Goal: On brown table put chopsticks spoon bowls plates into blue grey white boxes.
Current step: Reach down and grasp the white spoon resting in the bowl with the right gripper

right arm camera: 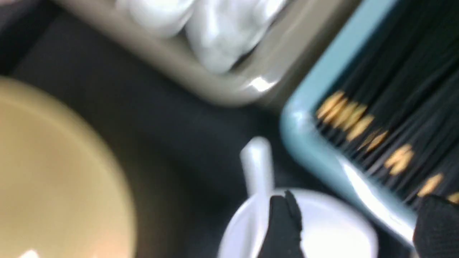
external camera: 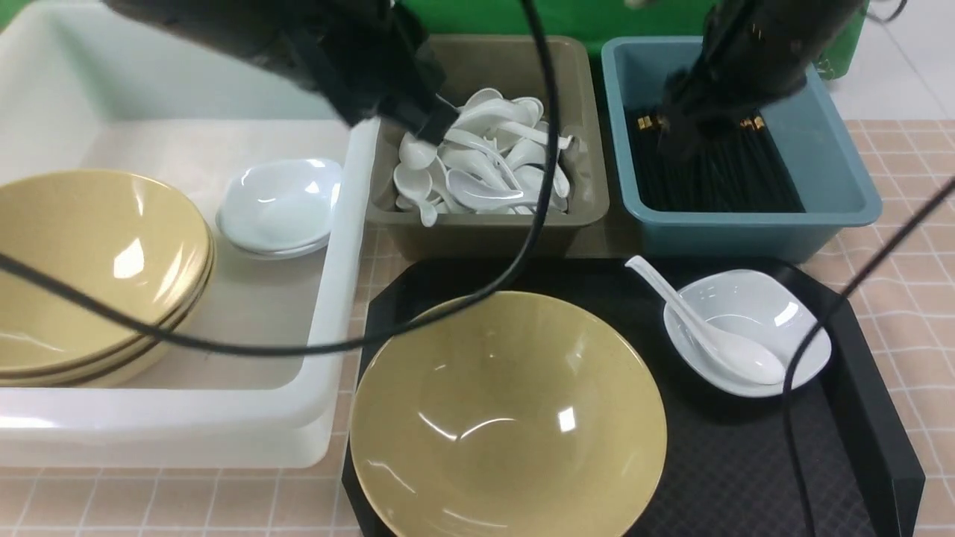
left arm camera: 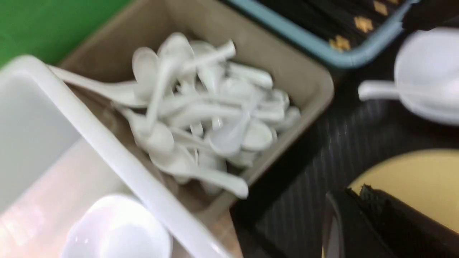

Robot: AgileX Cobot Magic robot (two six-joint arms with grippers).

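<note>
Noted: right claw (right arm camera: 358, 229) is held spread over blue box (external camera: 843, 186) at 1 o'clock, where chopsticks (external camera: 716, 179) are sorted; left claw (left arm camera: 355, 200) is pressed together by grey box (external camera: 485, 235) of spoons (external camera: 485, 164) at 12

Bare room lies on the near right of the black tray (external camera: 753, 470) and on the white box (external camera: 339, 298) floor right of the stacked yellow bowls (external camera: 89, 276). Two black cables (external camera: 261, 350) sag across the far rim of the large yellow bowl (external camera: 507, 418) and, seemingly, the small white dish (external camera: 753, 306); spoons (external camera: 485, 164) crowd the grey box (external camera: 477, 239).
</note>
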